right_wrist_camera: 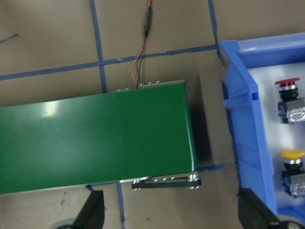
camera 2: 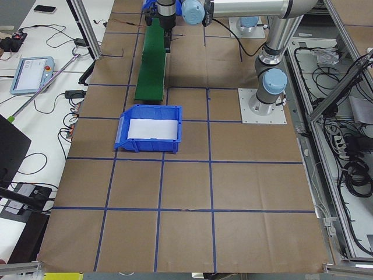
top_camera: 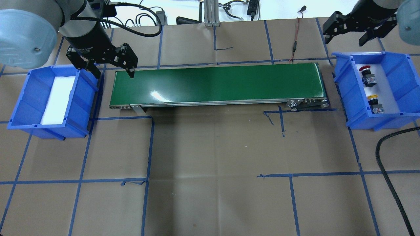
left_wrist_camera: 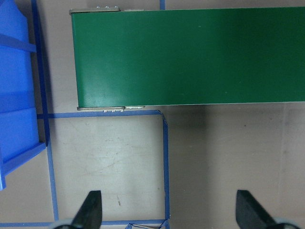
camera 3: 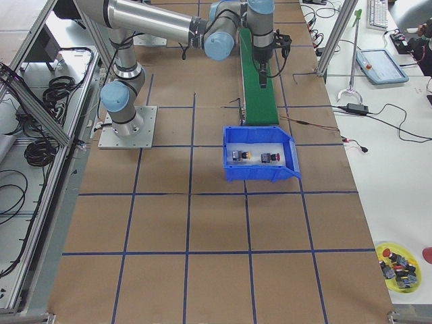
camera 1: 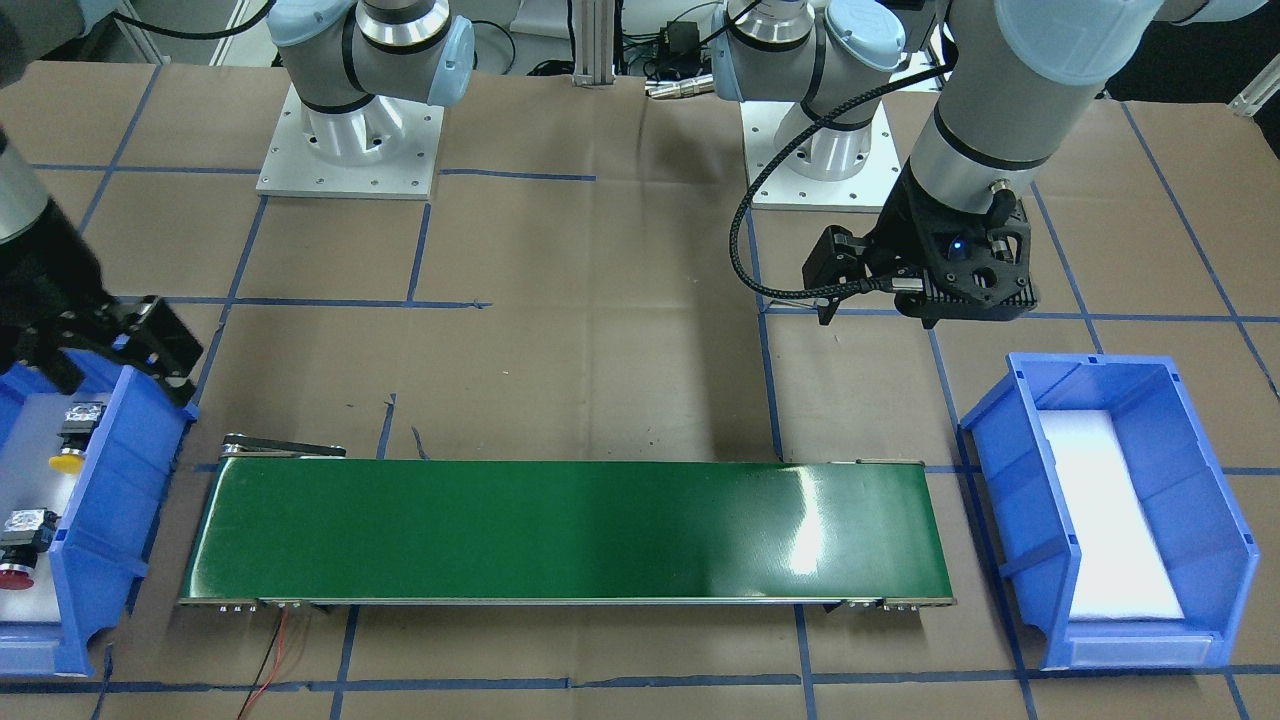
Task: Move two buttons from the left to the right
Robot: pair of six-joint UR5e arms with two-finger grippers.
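Your left tool (top_camera: 114, 74) hangs with its fingers spread wide and nothing between them, up by the left end of the green belt (top_camera: 216, 83), beside the left bin (top_camera: 19, 108) with its white padding. Faint lettering on the tool's body is too small to read. Your right tool (top_camera: 347, 36) is spread wide too, empty, high up near the belt's right end and the right bin (top_camera: 341, 85), well in from the table's (top_camera: 210, 170) right edge. Both buttons lie in that bin, apart from each other: the red button (top_camera: 367, 74) farther out, the yellow button (top_camera: 375, 103) nearer the robot. Each lies on its side, long axis along the bin, cap toward the table's far edge. Only a narrow strip separates belt and bin at each end.
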